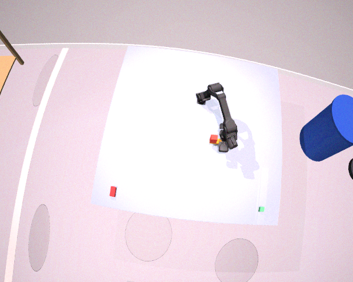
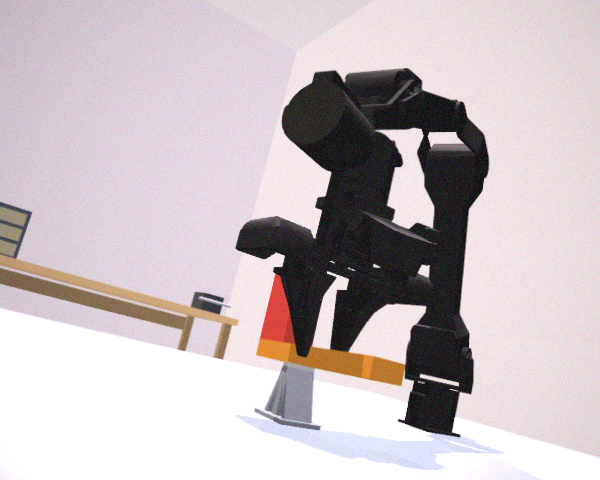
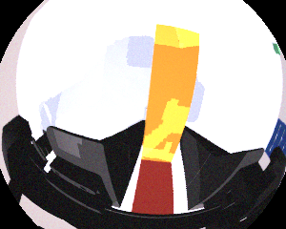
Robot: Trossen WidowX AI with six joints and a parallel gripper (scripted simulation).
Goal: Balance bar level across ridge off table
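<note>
The orange bar [image 1: 218, 141] [image 2: 385, 369] [image 3: 173, 76] has a red block [image 1: 213, 138] [image 2: 276, 316] [image 3: 153, 188] standing on one end. My gripper [image 2: 321, 353] [image 3: 165, 125] is shut on the bar from above, with one finger on each side, beside the red block. The grey ridge [image 2: 297, 393] stands on the white table top under the bar, nearer the red block's end. The bar's underside meets the ridge's top in the exterior view; whether they truly touch is unclear. The bar is clear of the table and looks roughly level, though that view is tilted.
A loose red block [image 1: 112, 191] lies at the near left of the white table top [image 1: 158, 121]. A small green cube [image 1: 261, 208] [image 3: 276, 49] is near its near right corner. A large blue cylinder [image 1: 317, 136] stands beyond the right edge. The arm's base is behind the bar.
</note>
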